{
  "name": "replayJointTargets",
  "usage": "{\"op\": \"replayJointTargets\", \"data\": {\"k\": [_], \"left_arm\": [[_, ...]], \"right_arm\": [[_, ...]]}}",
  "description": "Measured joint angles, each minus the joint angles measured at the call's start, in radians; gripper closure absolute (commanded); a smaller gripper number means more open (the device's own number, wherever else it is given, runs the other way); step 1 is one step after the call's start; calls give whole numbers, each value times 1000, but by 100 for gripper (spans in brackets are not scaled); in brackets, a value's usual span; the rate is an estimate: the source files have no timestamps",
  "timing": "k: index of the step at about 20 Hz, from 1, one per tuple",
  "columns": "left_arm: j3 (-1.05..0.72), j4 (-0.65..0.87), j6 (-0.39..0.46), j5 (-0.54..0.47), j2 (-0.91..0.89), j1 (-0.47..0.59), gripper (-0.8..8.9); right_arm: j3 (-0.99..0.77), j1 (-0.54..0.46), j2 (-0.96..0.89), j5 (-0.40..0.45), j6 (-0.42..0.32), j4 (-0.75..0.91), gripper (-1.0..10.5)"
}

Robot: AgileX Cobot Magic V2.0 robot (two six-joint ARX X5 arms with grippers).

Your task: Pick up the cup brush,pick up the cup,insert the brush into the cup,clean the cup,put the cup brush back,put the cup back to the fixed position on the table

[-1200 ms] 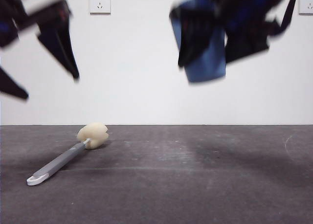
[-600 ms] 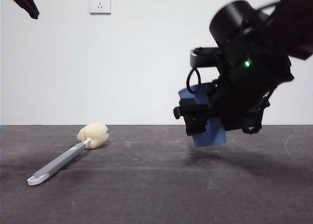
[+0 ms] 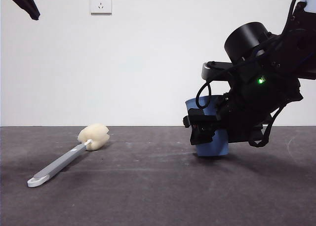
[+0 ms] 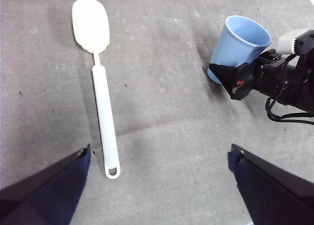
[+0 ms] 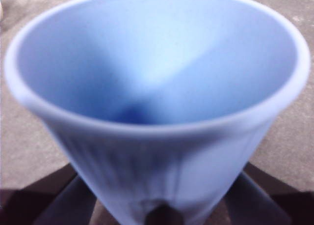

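The cup brush (image 3: 64, 161) lies flat on the table (image 3: 148, 186) at the left, its cream sponge head (image 3: 94, 136) pointing away; the left wrist view shows the whole cup brush (image 4: 102, 107) lying free. The blue ribbed cup (image 3: 216, 147) is at the right, slightly tilted, with its base down at the table surface. My right gripper (image 3: 202, 130) is shut on the cup's lower wall, and the cup (image 5: 162, 87) fills the right wrist view, mouth toward the camera. My left gripper (image 4: 160, 149) hangs open high above the brush handle, holding nothing.
A black tip of the left arm (image 3: 22, 1) shows at the top left corner of the front view. A white wall with a socket (image 3: 100, 2) stands behind the table. From the left wrist view, the right gripper (image 4: 235, 77) and its cables reach in beside the cup (image 4: 240, 38).
The right gripper has come down with the cup from high in the air to the table surface. The left arm rose out to the top left corner. The brush has not moved.
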Motion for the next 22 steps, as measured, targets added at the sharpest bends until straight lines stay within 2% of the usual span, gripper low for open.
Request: {"op": "replayJointTargets", "data": {"k": [1,4,8,11,13,14,17,22], "left_arm": [[0,0,1,0,0,0,343],[0,0,3,-15,0,0,343],[0,-8,6,-19,0,0,343],[0,-24,6,-20,0,0,343],[0,-33,6,-22,0,0,343],[0,-34,6,-22,0,0,343],[0,-34,6,-22,0,0,343],[0,-34,17,-23,0,0,343]], "right_arm": [[0,0,0,-1,0,-9,922],[12,0,-6,-12,0,-50,669],[16,0,-11,-13,0,-76,518],[12,1,-8,-36,4,-150,495],[6,2,-6,-42,0,-143,480],[6,2,-6,-45,0,-143,434],[6,4,-15,-50,6,-162,434],[6,4,-96,-50,21,-334,434]]}}
